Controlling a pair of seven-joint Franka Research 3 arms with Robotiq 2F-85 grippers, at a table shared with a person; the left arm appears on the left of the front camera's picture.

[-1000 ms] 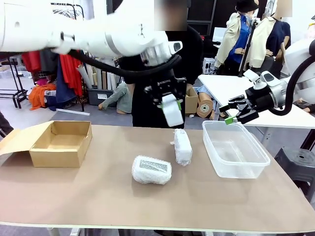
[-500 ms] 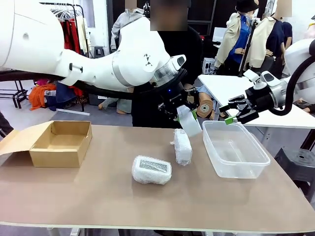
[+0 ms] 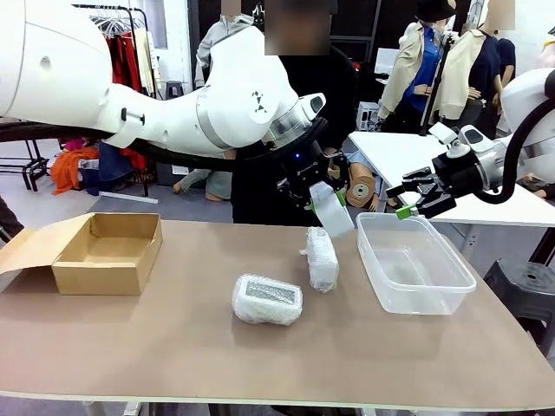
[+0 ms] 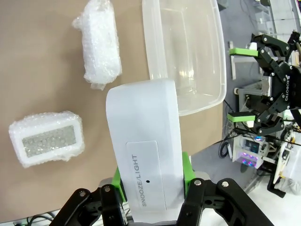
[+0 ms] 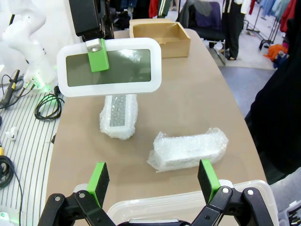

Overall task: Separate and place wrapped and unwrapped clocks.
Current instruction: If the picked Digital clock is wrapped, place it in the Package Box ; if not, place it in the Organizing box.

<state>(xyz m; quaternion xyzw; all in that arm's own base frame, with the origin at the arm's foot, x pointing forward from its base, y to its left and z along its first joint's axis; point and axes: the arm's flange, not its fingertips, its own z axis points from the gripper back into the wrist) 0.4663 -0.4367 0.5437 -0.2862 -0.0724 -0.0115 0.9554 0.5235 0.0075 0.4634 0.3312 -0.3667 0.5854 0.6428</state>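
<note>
My left gripper is shut on the unwrapped clock, a bare white block held tilted in the air above the table, between the upright wrapped bundle and the clear container. In the left wrist view the clock sits between the green pads, its "SNOOZE/LIGHT" bar facing me. Its grey face appears in the right wrist view. One wrapped clock lies mid-table showing a grey face. The other wrapped clock lies beside it. My right gripper hovers open over the container's far end.
A clear plastic container stands at the table's right with nothing in it. An open cardboard box sits at the left. A person in black stands behind the table's far edge.
My left arm has carried the unwrapped clock to the right and tilted it, nearer the clear container; it has barely moved over the last half second. The right arm has stayed still.
</note>
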